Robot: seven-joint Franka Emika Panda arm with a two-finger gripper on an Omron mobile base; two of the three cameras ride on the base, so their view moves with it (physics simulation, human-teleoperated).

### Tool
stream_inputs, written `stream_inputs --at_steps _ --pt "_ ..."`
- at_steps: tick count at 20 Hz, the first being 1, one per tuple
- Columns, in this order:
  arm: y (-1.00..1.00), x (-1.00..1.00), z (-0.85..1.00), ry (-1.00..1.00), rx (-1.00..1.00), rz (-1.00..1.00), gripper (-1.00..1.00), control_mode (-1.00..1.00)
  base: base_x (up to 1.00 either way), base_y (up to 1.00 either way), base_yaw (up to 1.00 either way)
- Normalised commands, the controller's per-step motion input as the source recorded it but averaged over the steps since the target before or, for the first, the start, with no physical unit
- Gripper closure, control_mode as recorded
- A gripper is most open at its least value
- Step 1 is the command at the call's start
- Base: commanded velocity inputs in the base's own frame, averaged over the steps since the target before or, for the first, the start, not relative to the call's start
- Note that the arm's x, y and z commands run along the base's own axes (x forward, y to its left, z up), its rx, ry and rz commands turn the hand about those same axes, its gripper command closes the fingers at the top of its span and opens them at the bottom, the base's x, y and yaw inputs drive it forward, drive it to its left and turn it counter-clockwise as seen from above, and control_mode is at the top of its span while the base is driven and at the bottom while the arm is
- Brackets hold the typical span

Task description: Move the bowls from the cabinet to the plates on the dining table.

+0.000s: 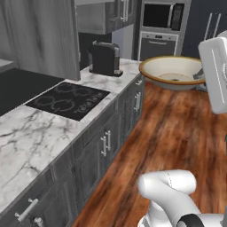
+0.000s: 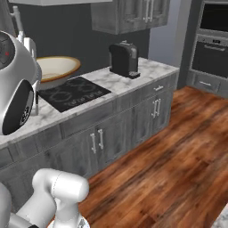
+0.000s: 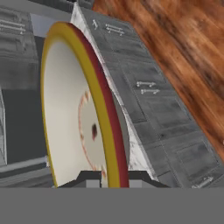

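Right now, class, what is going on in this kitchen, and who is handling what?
The white robot arm is carrying the wide beige bowl by its rim, with the gripper shut on it. The bowl is held in the air above the wooden floor, beside the marble counter with the black stove. No plate or dining table is in sight.

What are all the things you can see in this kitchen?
Bowl: one, beige with tan-brown rim, held up in the air beside the counter.
Stove: one, black, flat in the marble counter.
Coffee machine: one, black, at the counter's far end.
Drawers and doors: several, grey with silver handles, under the counter.
Microwave and oven: one each, dark, stacked in the far wall.
Floor: brown wood.
Gripper: one, dark fingertips shut on the bowl's rim.
Arm: one, white.
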Motion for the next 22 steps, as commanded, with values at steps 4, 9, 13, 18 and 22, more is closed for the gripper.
stream_inputs --at_steps 4,9,13,18,22 --pt "0.0 0.0 0.0 0.0 0.0 0.0 1.0 1.0 0.0 0.0 -0.25" --pt "0.0 0.0 0.0 0.0 0.0 0.0 1.0 1.0 0.0 0.0 -0.25" --pt "0.0 0.0 0.0 0.0 0.0 0.0 1.0 1.0 0.0 0.0 -0.25" --pt "0.0 0.0 0.0 0.0 0.0 0.0 1.0 1.0 0.0 0.0 -0.25" --pt "0.0 0.0 0.0 0.0 0.0 0.0 1.0 1.0 0.0 0.0 -0.25"
